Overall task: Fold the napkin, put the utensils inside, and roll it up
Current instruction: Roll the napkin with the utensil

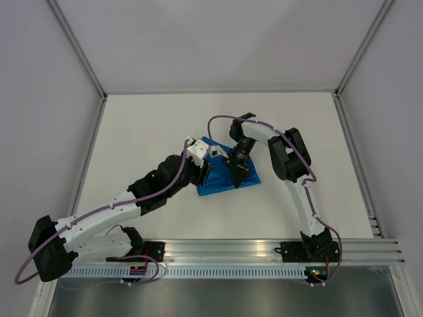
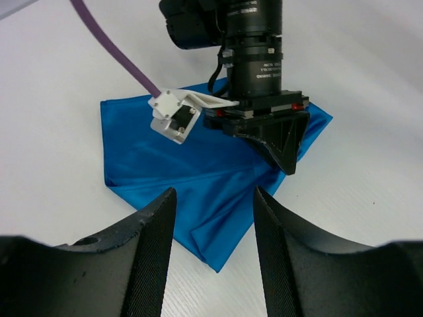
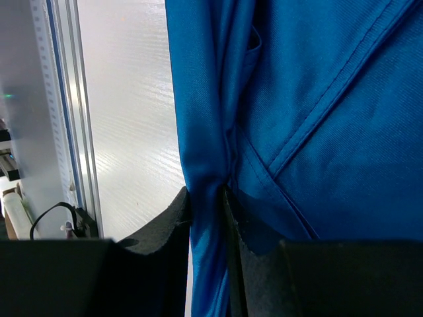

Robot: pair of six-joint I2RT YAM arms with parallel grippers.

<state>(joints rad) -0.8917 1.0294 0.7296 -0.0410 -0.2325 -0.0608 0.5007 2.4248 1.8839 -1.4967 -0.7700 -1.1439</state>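
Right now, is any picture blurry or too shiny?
Top external: even light, soft shadows, all sharp. Left wrist: napkin crisp, its own fingers dark at the bottom edge. Right wrist: napkin fills the view up close, with a bright sheen on the table.

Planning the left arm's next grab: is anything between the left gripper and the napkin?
Nothing visible does. The open left gripper faces the near corner of the napkin directly; the right gripper pinches a fold farther back.

The white matte tabletop (image 1: pixel 152 125) is enclosed by pale grey wall panels (image 1: pixel 218 39) beyond the right pincer (image 1: pixel 238 179); a ribbed aluminium rail (image 1: pixel 231 249) runs along its front edge.
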